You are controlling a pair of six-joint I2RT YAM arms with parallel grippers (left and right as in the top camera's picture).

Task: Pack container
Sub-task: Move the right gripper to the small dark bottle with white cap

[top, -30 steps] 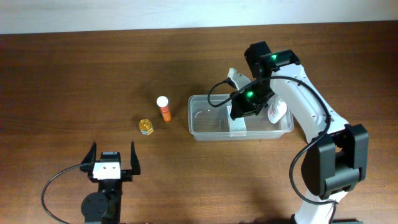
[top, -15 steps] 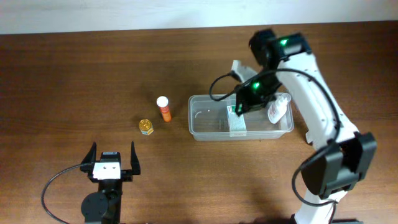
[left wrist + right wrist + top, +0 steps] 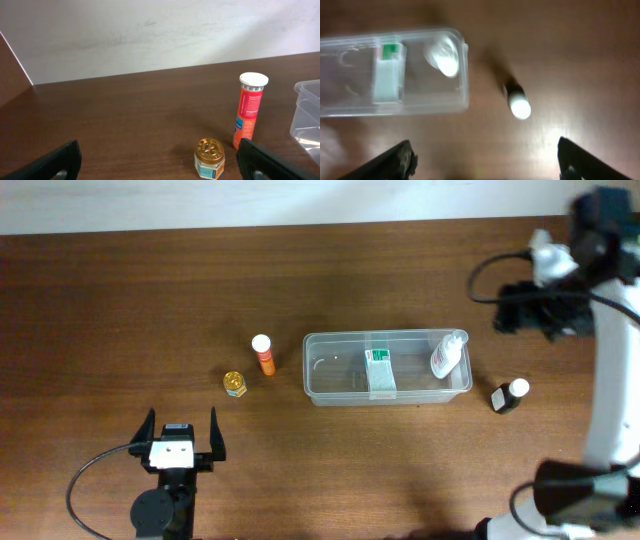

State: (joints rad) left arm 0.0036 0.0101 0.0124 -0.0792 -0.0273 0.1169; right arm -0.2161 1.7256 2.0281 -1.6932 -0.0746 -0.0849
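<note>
The clear plastic container [image 3: 320,342] lies at mid-table, holding a white-and-green box [image 3: 379,372] and a white bottle [image 3: 447,355]. My right gripper [image 3: 522,312] is blurred, high up at the far right, away from the container. In the right wrist view it is open [image 3: 485,162] and empty above the bare table, with the container [image 3: 465,75] up left and a dark white-capped bottle [image 3: 516,101] ahead. My left gripper [image 3: 181,435] is open and empty [image 3: 160,162] at the front left, with a gold-lidded jar [image 3: 209,159] between its fingers but farther off.
An orange tube with a white cap [image 3: 264,355] stands left of the container, and the gold-lidded jar [image 3: 234,384] is further left. The dark bottle [image 3: 509,395] lies just right of the container's front corner. In the left wrist view the container's corner [image 3: 307,115] shows at the right.
My right gripper has let go of the white-and-green box in the container, opened, and swung up and away to the far right. The left arm has not moved.
</note>
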